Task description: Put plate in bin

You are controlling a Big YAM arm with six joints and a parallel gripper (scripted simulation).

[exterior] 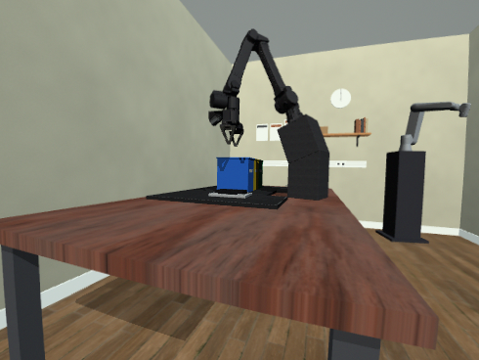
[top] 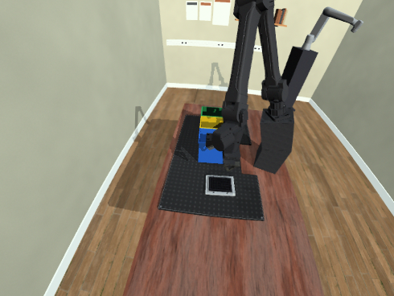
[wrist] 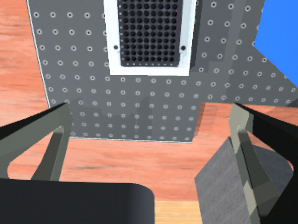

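The dark 96-well plate (top: 219, 184) (wrist: 149, 16) lies flat in the white plate nest (top: 219, 194) (wrist: 108, 26) on the black perforated mat (top: 185, 197) (wrist: 67, 63); in the exterior view plate and nest (exterior: 228, 196) show only as a thin pale strip in front of the bin. The blue bin (top: 210, 156) (exterior: 234, 175) (wrist: 280, 23) stands upright just behind the nest. My gripper (top: 232, 163) (exterior: 233, 139) (wrist: 150, 111) is open and empty. It hangs well above the mat, between the nest and the blue bin, fingers pointing down.
A yellow bin (top: 209, 120) and a green bin (top: 209, 110) stand upright in a row behind the blue one. The arm's black base block (top: 275, 141) (exterior: 305, 161) stands right of the bins. A black pedestal with a grey arm (exterior: 403, 196) stands on the floor beyond the table.
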